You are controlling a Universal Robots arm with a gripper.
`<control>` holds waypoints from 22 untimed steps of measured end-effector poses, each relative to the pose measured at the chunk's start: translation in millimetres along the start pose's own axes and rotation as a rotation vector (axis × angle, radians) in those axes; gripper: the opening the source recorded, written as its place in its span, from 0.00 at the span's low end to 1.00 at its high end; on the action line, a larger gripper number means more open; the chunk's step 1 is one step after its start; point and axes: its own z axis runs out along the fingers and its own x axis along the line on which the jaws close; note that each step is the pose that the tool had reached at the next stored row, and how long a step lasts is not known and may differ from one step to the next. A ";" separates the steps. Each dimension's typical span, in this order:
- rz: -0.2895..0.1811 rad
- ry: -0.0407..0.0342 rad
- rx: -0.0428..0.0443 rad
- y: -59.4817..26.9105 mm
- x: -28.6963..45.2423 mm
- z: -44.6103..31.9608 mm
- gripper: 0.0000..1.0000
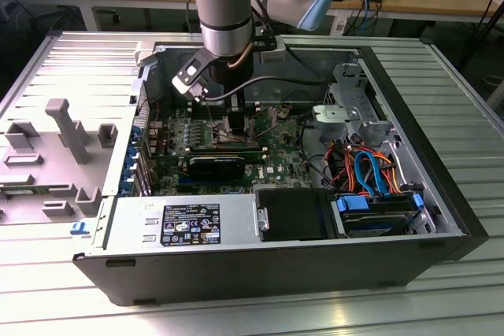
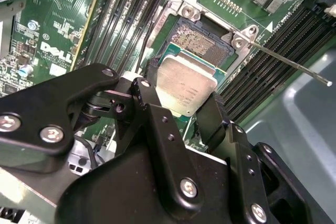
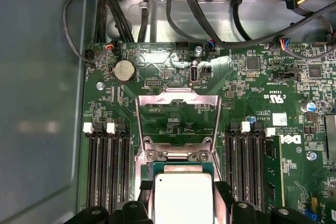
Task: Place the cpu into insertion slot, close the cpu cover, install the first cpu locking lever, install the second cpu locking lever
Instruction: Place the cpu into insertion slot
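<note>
My gripper (image 2: 181,100) is shut on the cpu (image 2: 186,82), a flat silver-topped chip pinched by its two opposite edges between the black fingers (image 2: 149,98). The chip hangs tilted just over the insertion slot (image 2: 202,43), whose pin field still shows beyond the chip's far edge; I cannot tell if they touch. The cpu (image 3: 181,195) also shows in the first wrist view, with the cpu cover (image 3: 177,95) swung open and standing back from the socket. A thin locking lever (image 2: 294,66) sticks out sideways, unlatched. In the exterior view the gripper (image 1: 236,120) reaches down into the open computer case.
Black memory slots (image 3: 107,171) flank the socket on both sides. Cables (image 3: 157,9) run along the case wall behind the green motherboard (image 1: 272,143). A drive cage (image 1: 354,108) and power supply (image 1: 185,226) crowd the case. A grey fixture (image 1: 67,127) lies on the exterior view's left.
</note>
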 end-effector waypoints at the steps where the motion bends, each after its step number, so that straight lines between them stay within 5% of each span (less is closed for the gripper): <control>1: 0.000 -0.0001 0.0000 -0.3 0.0 0.2 0.54; 15: 0.000 0.0000 0.0000 -1.8 0.0 2.4 0.54; 22: 0.000 0.0000 -0.0001 -4.0 -0.1 9.6 0.54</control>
